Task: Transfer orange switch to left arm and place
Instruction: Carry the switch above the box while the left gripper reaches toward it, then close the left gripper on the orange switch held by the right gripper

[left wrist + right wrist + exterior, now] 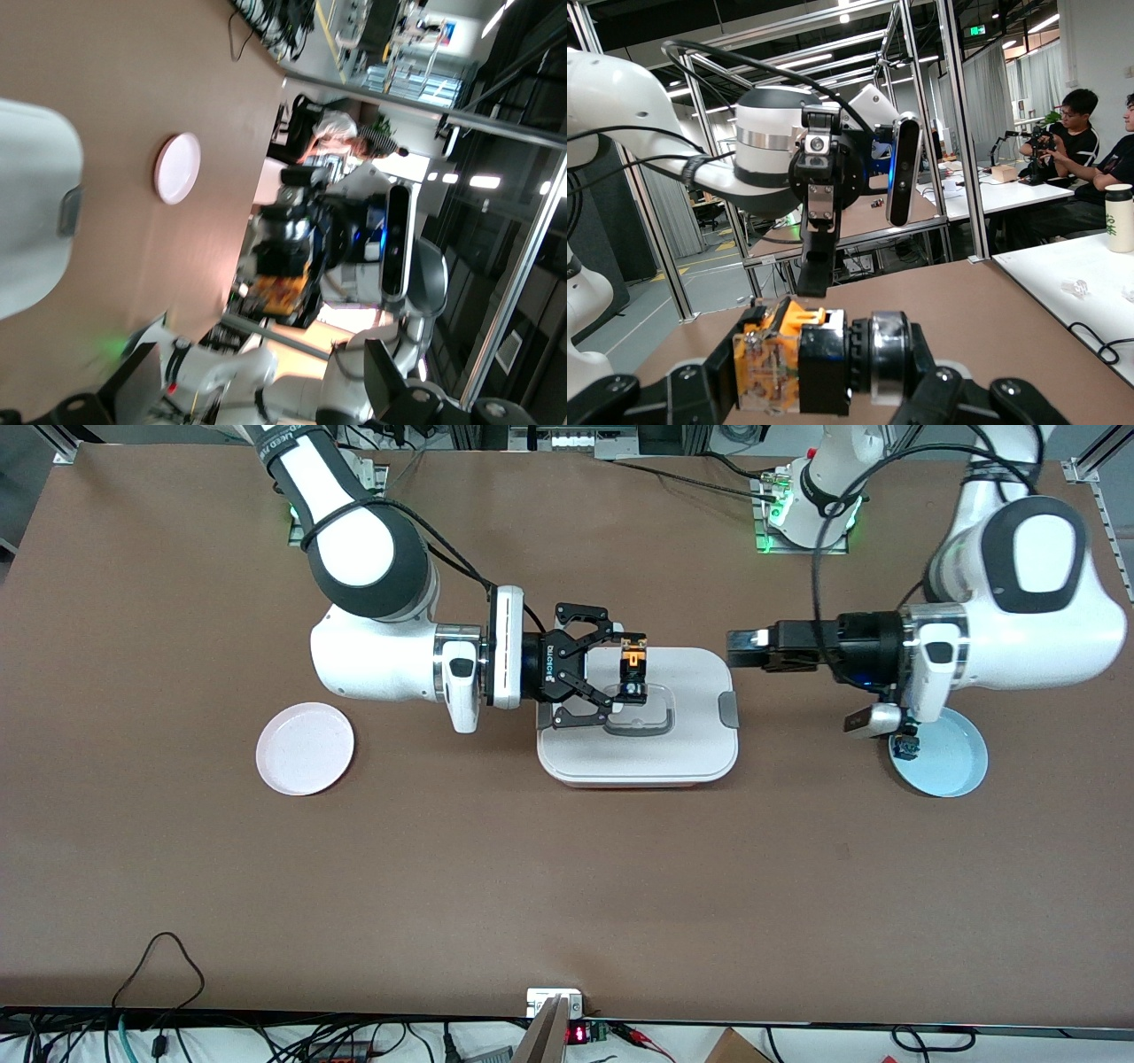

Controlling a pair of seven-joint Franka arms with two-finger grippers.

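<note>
While both arms reach in level from their own ends of the table, the scene reads as follows.

Right gripper: the right gripper [631, 669] hangs over the box, its fingers clamped on the orange switch.
Orange switch: the orange switch [633, 661] is up in the air between those fingers, over the lid near the recessed handle; in the right wrist view the orange switch [780, 365] shows its orange body beside a black block and round cap.
Left gripper: the left gripper [742, 648] hovers just past the box's edge at the left arm's end, jaws spread and holding nothing, facing the switch across a short gap.
Box: the box [700, 753] sits mid-table, lid on, grey clasp [727, 712] at its end toward the left arm.
Pink plate: the pink plate [305, 747] lies toward the right arm's end, well apart from the box.
Blue plate: the blue plate [952, 766] lies under the left arm's wrist, with a small blue switch [904, 747] at its rim.
Open room: bare brown table [567, 886] runs wide between box and front edge.
</note>
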